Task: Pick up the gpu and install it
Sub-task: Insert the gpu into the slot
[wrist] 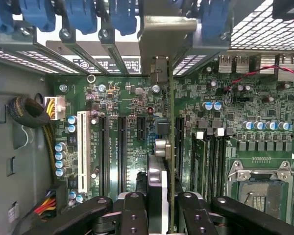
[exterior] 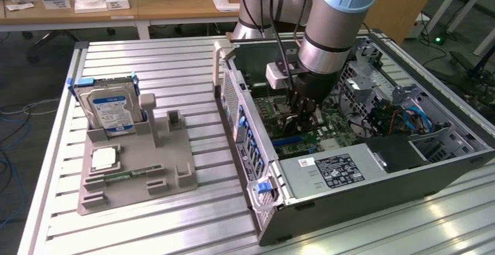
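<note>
The gpu [wrist: 158,183] hangs edge-on between my fingers, a thin dark card with its silvery bracket [wrist: 162,41] up against the case's rear slot openings. My gripper [wrist: 162,211] is shut on it, one black finger [wrist: 132,210] on each face. The card stands upright over the green motherboard [wrist: 225,112], in line with a long black slot [wrist: 179,147]; whether it sits in the slot I cannot tell. In the exterior view the gripper [exterior: 298,120] is lowered deep inside the open computer case [exterior: 241,113], with the gpu [exterior: 291,126] a dark shape at the fingertips.
A power supply [exterior: 340,171] fills the case's near end, with drive cages and blue cables [exterior: 406,119] at the exterior view's right. Outside the case, a grey fixture [exterior: 174,171] holds a hard drive [exterior: 110,109] and a memory stick [exterior: 124,175]. A CPU socket [wrist: 257,188] lies beside the slots.
</note>
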`<state>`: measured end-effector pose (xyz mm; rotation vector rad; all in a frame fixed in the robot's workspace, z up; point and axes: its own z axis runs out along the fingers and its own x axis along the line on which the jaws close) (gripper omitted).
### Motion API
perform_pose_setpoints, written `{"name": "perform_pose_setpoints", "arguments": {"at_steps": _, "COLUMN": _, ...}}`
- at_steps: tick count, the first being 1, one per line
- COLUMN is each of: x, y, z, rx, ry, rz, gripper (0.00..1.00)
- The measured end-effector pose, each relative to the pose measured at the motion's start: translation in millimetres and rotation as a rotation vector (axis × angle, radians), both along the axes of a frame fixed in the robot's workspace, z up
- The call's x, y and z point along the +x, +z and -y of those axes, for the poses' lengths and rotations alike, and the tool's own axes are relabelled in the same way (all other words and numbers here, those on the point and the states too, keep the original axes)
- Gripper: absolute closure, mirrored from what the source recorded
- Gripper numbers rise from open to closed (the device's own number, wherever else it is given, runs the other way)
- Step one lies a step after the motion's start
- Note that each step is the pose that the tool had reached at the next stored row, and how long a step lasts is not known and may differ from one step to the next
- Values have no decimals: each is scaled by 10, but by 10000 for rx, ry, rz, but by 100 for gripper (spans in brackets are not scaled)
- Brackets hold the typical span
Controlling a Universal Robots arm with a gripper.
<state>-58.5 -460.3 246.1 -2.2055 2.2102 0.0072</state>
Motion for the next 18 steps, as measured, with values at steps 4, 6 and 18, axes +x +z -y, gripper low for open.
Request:
{"name": "perform_pose_setpoints", "arguments": {"at_steps": 4, "x": -5, "y": -34, "z": 0, "rx": 1, "ry": -2, "rz": 1, "gripper": 71}}
{"name": "perform_pose_setpoints", "arguments": {"at_steps": 6, "x": -7, "y": -47, "z": 0, "rx": 1, "ry": -1, "rz": 1, "gripper": 71}}
{"name": "perform_pose_setpoints", "arguments": {"at_steps": 18, "x": -15, "y": -182, "z": 0, "rx": 2, "ry": -1, "rz": 1, "gripper": 71}}
